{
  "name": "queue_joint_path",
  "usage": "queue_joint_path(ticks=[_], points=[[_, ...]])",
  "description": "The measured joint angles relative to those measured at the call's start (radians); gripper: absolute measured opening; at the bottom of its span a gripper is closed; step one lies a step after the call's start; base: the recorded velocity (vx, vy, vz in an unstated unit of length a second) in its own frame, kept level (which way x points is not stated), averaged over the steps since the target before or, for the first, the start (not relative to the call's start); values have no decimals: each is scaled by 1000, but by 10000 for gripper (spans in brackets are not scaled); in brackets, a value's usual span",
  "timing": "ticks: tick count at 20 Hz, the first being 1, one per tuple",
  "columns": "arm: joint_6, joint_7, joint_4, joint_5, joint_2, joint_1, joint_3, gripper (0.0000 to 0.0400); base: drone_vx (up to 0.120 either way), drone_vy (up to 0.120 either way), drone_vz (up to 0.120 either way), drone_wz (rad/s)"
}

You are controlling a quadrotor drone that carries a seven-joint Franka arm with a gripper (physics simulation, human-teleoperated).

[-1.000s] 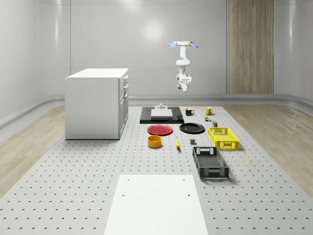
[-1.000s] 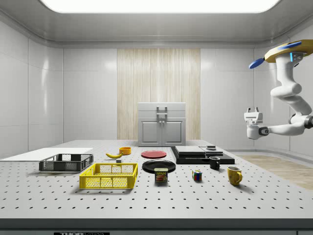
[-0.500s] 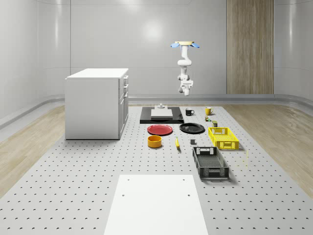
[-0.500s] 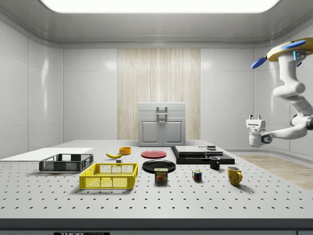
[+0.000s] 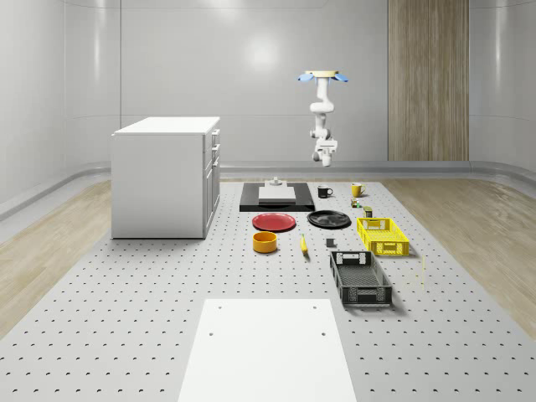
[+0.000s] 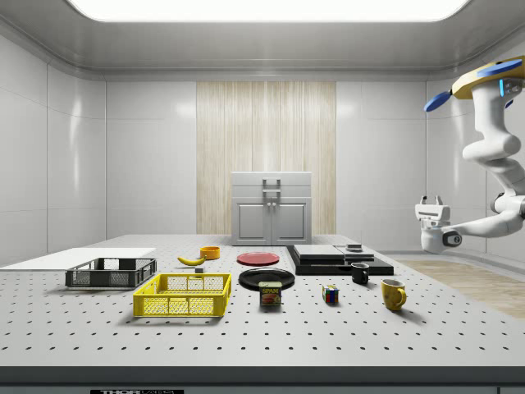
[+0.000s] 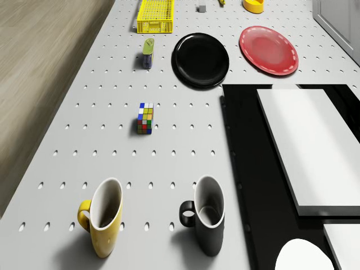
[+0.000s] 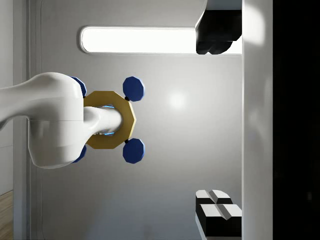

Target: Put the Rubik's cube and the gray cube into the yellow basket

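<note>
Hovering high above the far end of the table (image 5: 126,335), the drone (image 5: 322,76) sits in the air beyond the black mug (image 7: 205,223) and yellow mug (image 7: 104,216), with the arm hanging below it. In the side view the claw (image 6: 432,200) is raised well above the table, clear of every object, pointing upward with its fingers (image 6: 424,200) parted and nothing between them; the wrist view confirms the released state, with the two pads (image 8: 218,210) wide apart. In the drone view the Rubik's cube (image 7: 145,118) rests on the table at roughly 11 o'clock from the black mug, and the spam can (image 7: 147,53) lies at 12 o'clock from the cube. The yellow basket (image 7: 155,12) stands at 12 o'clock beyond the can, well apart from the cube. The black plate (image 7: 200,59) and red plate (image 7: 268,49) lie at 3 o'clock from the can. The gray cube (image 7: 201,8) sits on the table at 3 o'clock from the basket, near it but outside it. The black basket (image 5: 360,278) stands nearer the whole-scene camera than the yellow one.
</note>
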Motion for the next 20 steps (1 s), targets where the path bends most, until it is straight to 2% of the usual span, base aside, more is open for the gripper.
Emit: queue_joint_path(ticks=[20], points=[[11,-1,-3,-2,-7,-3,3,400,120,120,0,0]])
